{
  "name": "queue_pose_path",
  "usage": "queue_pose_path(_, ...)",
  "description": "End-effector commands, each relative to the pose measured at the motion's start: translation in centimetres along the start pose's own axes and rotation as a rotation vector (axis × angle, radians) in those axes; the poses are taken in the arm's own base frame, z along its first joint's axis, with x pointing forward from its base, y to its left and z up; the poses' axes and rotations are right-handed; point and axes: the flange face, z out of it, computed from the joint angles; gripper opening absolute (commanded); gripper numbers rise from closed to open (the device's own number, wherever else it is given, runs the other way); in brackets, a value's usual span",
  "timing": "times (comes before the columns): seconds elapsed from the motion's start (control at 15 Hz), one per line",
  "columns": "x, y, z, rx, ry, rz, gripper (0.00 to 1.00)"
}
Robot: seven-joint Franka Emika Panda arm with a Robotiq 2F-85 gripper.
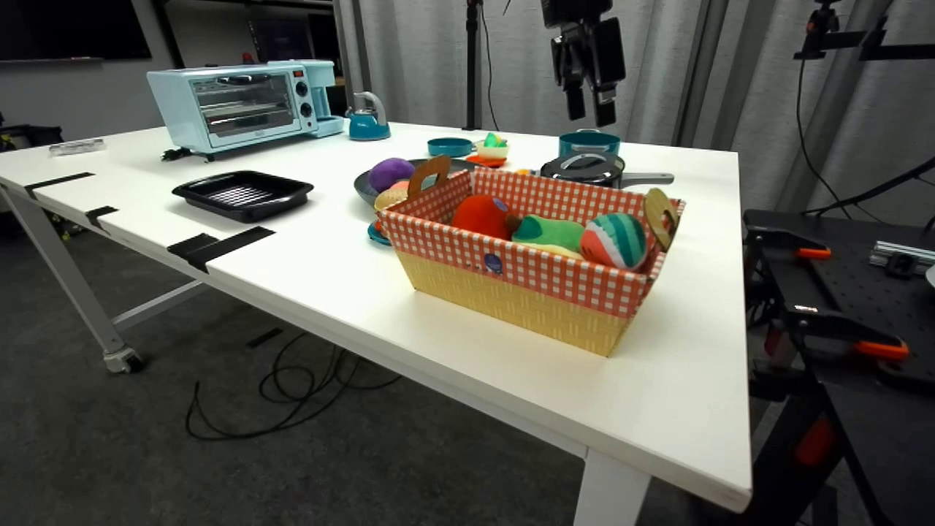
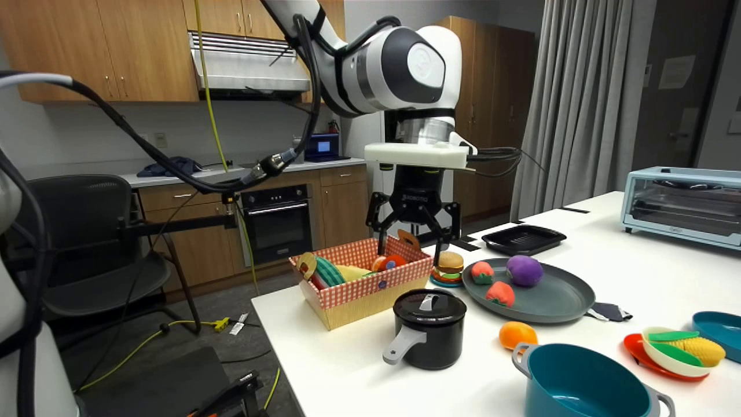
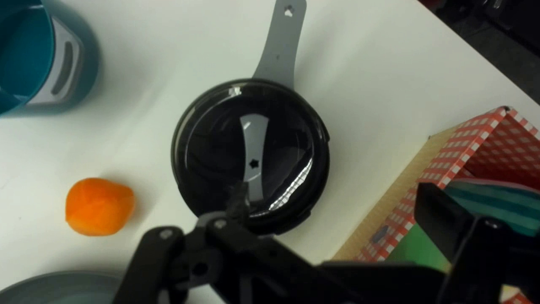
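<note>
Left side of an exterior view, and it's the rectangular red-gingham and straw-yellow basket [image 2: 359, 306] on the white desk [image 2: 486, 388], a soft ball with green stripes [image 2: 329, 272] inside. Over here, up in the air, hang the black jointed fingers [image 2: 437, 252], spread wide, unclenched. Just beside the basket, a gap between them, stands the glossy black round saucepan with a grey handle [image 2: 434, 341], lid [image 2: 428, 307] on; the wrist view has one fingertip overlapping that lid's edge and the other overlapping the basket's rim. Moving along: a layered toy hamburger [image 2: 449, 263] near the basket's right end, and there's a rounded orange toy [image 2: 517, 335] at the front. Behind it, a wide dark-grey round plate [image 2: 553, 295] carries two soft red strawberries [image 2: 500, 294] and a plump purple toy [image 2: 524, 270], with a black ribbed rectangular tray [image 2: 524, 237] further back. Next up, the deep teal pot with grey handles [image 2: 584, 373], and far right, a cream bowl [image 2: 659, 347] of yellow corn [image 2: 703, 350] on a red plate [image 2: 634, 348], the light-blue boxy toaster oven [image 2: 689, 200] standing beyond.
</note>
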Motion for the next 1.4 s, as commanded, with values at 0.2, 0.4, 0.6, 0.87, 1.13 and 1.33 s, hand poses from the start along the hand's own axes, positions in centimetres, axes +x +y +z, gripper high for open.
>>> queue_pose_path(0.2,6.3,-3.0,0.8,-0.031,0.030,-0.122,1.00)
queue_pose_path(0.4,8.3,-5.9,1.3,-0.036,0.023,-0.184,1.00)
queue_pose_path(0.6,9.8,-8.5,1.8,-0.048,0.006,-0.247,1.00)
queue_pose_path(0.87,11.1,-9.3,2.5,-0.089,-0.019,-0.321,1.00)
queue_pose_path(1.13,11.8,-7.2,3.4,-0.125,-0.040,-0.357,1.00)
queue_pose_path(1.33,12.8,-6.0,4.1,-0.116,-0.038,-0.373,1.00)
